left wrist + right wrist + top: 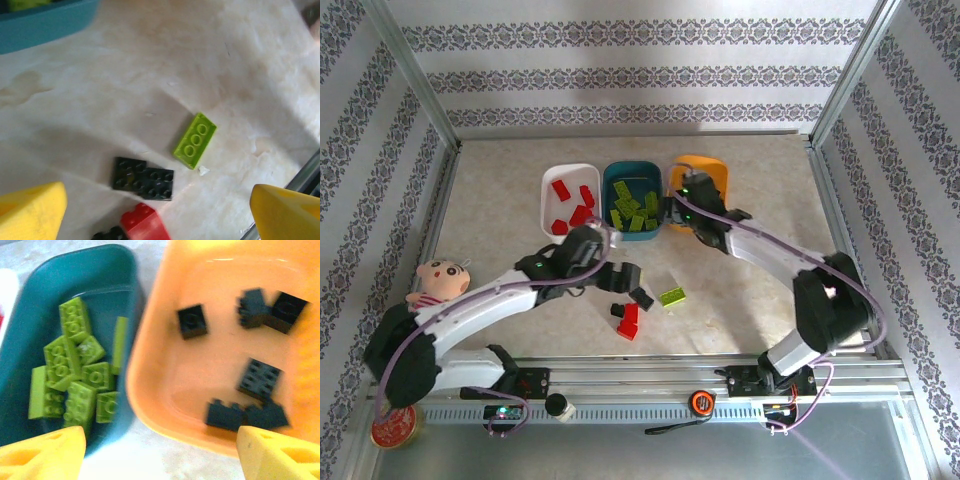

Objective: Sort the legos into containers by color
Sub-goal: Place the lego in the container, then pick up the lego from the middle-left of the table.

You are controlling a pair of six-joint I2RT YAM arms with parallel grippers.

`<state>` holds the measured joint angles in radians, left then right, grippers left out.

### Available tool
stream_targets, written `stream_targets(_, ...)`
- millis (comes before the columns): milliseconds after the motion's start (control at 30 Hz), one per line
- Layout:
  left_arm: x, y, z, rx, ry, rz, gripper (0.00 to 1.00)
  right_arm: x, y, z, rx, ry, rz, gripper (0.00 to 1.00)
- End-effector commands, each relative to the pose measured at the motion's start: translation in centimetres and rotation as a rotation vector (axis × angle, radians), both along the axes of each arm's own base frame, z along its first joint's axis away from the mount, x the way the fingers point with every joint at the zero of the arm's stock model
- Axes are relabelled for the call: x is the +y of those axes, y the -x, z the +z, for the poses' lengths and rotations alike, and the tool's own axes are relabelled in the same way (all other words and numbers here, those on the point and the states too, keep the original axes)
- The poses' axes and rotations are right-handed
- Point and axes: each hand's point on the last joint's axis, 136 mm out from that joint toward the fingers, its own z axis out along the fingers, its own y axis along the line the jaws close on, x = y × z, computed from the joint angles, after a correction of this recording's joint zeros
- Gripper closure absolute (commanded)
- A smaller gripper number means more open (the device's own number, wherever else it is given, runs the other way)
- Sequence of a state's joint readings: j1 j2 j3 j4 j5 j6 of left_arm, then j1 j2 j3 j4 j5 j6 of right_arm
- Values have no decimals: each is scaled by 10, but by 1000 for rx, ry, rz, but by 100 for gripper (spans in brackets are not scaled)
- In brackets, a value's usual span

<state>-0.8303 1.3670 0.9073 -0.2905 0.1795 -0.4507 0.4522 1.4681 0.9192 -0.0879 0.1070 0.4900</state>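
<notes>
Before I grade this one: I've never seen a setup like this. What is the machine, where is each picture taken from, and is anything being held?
These are two robot arms bolted at the near edge of a table, each ending in a two-finger gripper. The wide picture looks down from above and behind them. The other two come from cameras on the wrists, so the yellow wedges at the bottom are the gripper's own fingers.

At the back stand a white tub with red bricks, a teal tub with green bricks, and an orange tub with black bricks. A loose green brick, loose black bricks and a loose red brick lie on the table.

The left gripper hangs open above those. The right gripper is open over the orange tub. Neither holds anything.
</notes>
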Motion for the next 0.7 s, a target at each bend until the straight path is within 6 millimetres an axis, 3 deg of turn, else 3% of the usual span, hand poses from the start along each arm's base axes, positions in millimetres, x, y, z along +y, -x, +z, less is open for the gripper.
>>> stream_targets(0,-18,12,-24,-30,-203,-149,9,-32,13,3,-27,-32,-98,21)
stream_targets(133,-44,19,-54,-35,-364,-263,13,-68,33,3,-41,-62,-167,20)
stream_targets(233,-58,22,-72,-62,-466,-324,16,-82,42,8,-63,-81,-188,20)
stream_targets(667,-87,10,-111,-123,-586,-386,27,-86,51,24,-111,-128,-183,20)
